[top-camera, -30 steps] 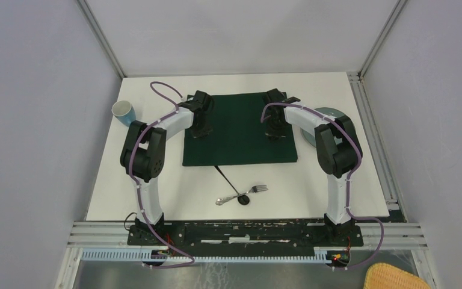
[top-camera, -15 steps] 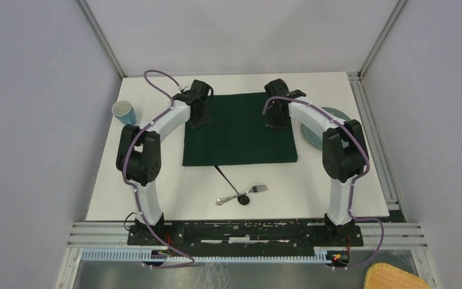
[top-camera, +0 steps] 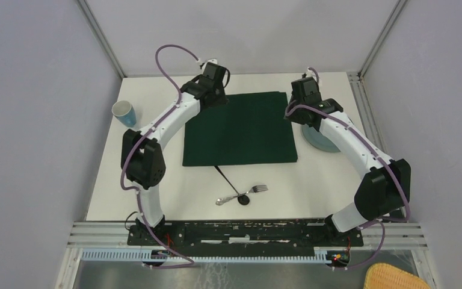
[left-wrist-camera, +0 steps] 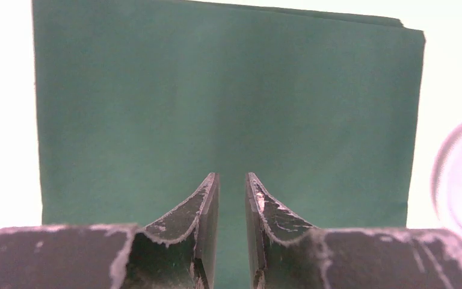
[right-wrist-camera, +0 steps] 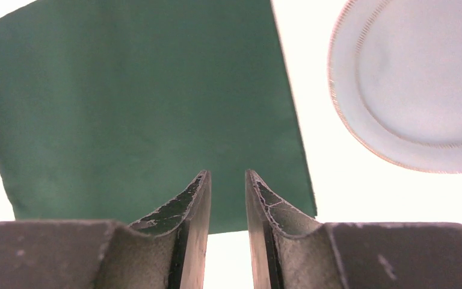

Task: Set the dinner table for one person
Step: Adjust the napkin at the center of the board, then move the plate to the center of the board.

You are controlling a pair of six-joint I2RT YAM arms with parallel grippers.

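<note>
Top view, and the dinner table fills the floor of the bay, its white top running out to the grey walls at 9, 12 and 3 o'clock. The dark green cloth lies flat in the middle, pushed toward 12, its edges square to the table's. There is a wide white band between the cloth's near edge and the arm bases at 6, and a narrower strip along the far edge at 12.

At 9 to 10 o'clock a blue cup stands upright close to the left edge, well apart from the cloth. At 2 to 3 o'clock a pale plate sits just beside the cloth's right edge with a slim white gap between them, and the right arm crosses over it. At 6 o'clock the fork and a black spoon lie crossed together, the black handle reaching up to the cloth's near edge.

Now the pincers. The left gripper hovers over the cloth's corner at 11 o'clock, jaws parted by a narrow slot, holding nothing, green showing through the gap. The right gripper hangs at the 1 o'clock corner, jaws likewise a little spread, gripping nothing, clear of cloth and plate.
</note>
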